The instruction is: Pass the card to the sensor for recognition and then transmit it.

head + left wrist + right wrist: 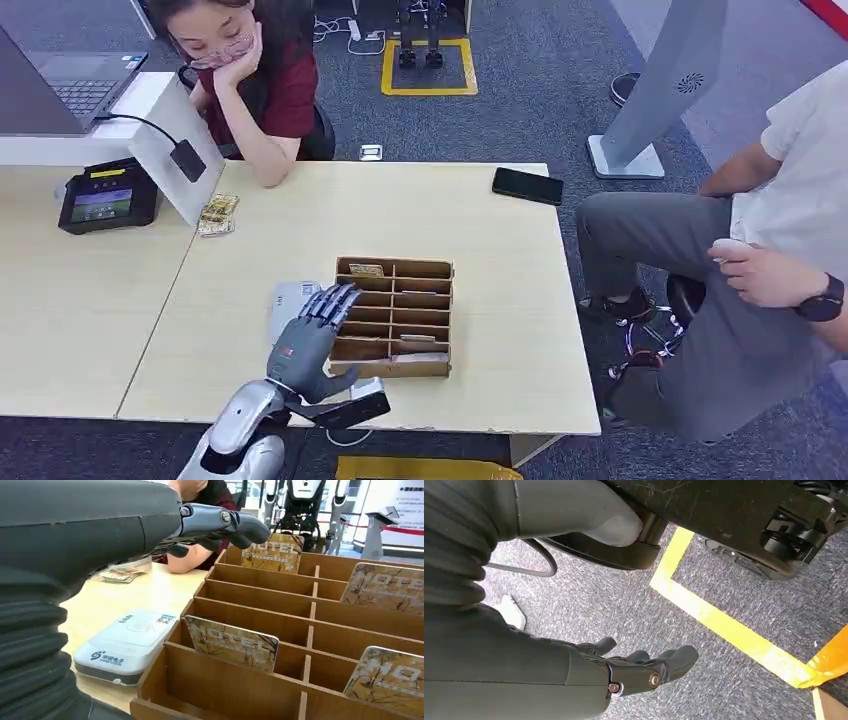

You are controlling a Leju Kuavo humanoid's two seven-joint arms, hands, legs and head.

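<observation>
A wooden card rack (395, 315) stands on the light table (480, 250), with hotel cards in a few slots, one at the back left (366, 269). My left hand (312, 338) hovers at the rack's left edge with fingers stretched out and nothing in them. Beneath and left of it lies the white card sensor (287, 298). In the left wrist view the hand (220, 525) reaches over the rack (260, 615), above a patterned card (232, 642), with the sensor (127, 642) beside the rack. My right hand (644, 672) hangs above the carpet, holding nothing.
A loose pile of cards (218, 213) and a black payment terminal (100, 197) lie at the far left, a black phone (527, 185) at the far right edge. One person (255, 80) leans on the table's far side; another (770, 270) sits to the right.
</observation>
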